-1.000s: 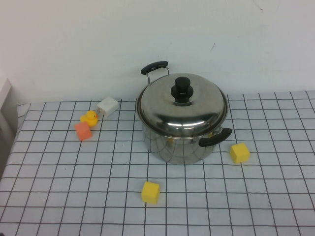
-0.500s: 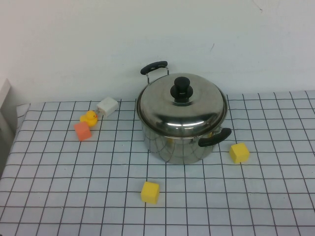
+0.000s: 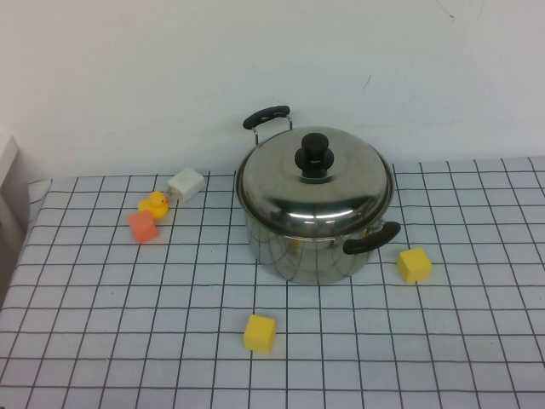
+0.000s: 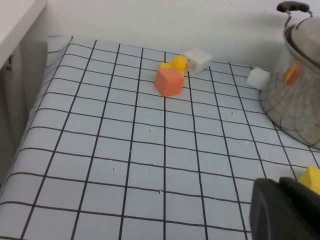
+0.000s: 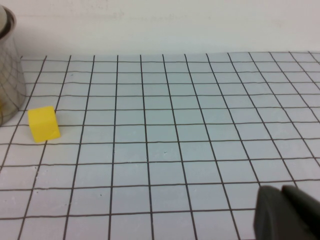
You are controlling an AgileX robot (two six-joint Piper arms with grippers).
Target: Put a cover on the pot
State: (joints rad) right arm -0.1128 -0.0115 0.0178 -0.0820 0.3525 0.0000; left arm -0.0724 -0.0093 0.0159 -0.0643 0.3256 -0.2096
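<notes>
The lid [image 3: 315, 181] sits on the pot [image 3: 308, 245] — no writing shows. The left hand [image 4: 285, 210] and right hand [image 5: 289, 214] hang well above the desk [image 3: 128, 324] — both closed.

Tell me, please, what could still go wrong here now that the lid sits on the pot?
The lid already covers the pot, so another lid attempt could knock it off. The left gripper sits well above the table, and the right gripper is also well above it; careless lowering might nudge blocks or drag the checkered cloth.
</notes>
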